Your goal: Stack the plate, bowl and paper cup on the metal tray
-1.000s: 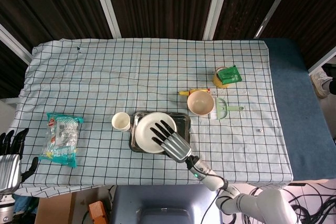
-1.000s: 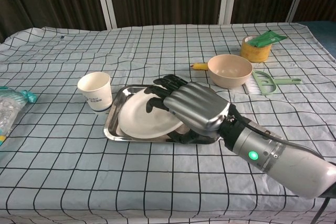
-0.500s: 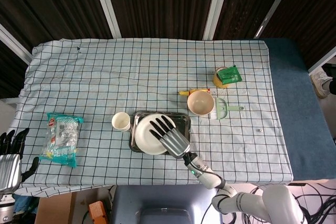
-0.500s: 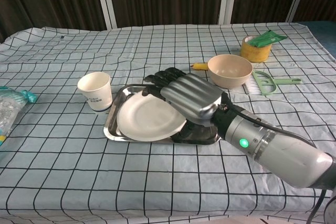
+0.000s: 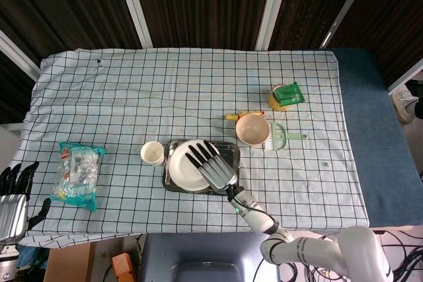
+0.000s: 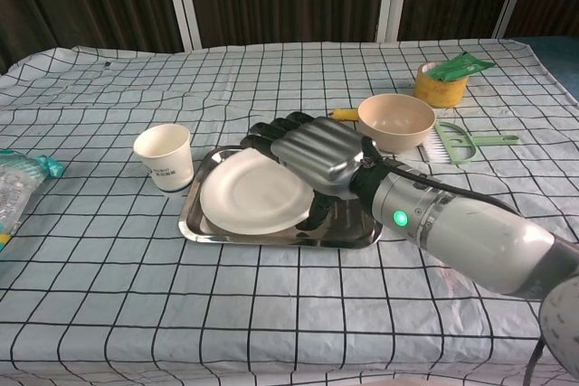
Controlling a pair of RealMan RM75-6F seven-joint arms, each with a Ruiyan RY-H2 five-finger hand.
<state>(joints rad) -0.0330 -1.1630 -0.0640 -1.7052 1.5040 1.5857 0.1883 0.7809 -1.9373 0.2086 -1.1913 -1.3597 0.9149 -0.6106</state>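
A white plate (image 6: 246,193) (image 5: 186,165) lies in the metal tray (image 6: 276,237) (image 5: 232,153), toward its left side. My right hand (image 6: 312,153) (image 5: 210,163) hovers over the plate's right edge with its fingers stretched out and apart, holding nothing. The paper cup (image 6: 164,157) (image 5: 153,153) stands upright just left of the tray. The beige bowl (image 6: 395,121) (image 5: 252,129) sits upright to the tray's far right. My left hand (image 5: 13,195) hangs off the table's near left corner, fingers apart and empty; only the head view shows it.
A yellow tape roll with a green packet on it (image 6: 436,81) and a green brush (image 6: 461,144) lie right of the bowl. A small yellow object (image 6: 344,115) lies beside the bowl. A snack bag (image 5: 77,173) lies at the left.
My right hand rose off the plate and shifted toward the tray's far side. The plate went from tilted under the hand to lying flat in the tray.
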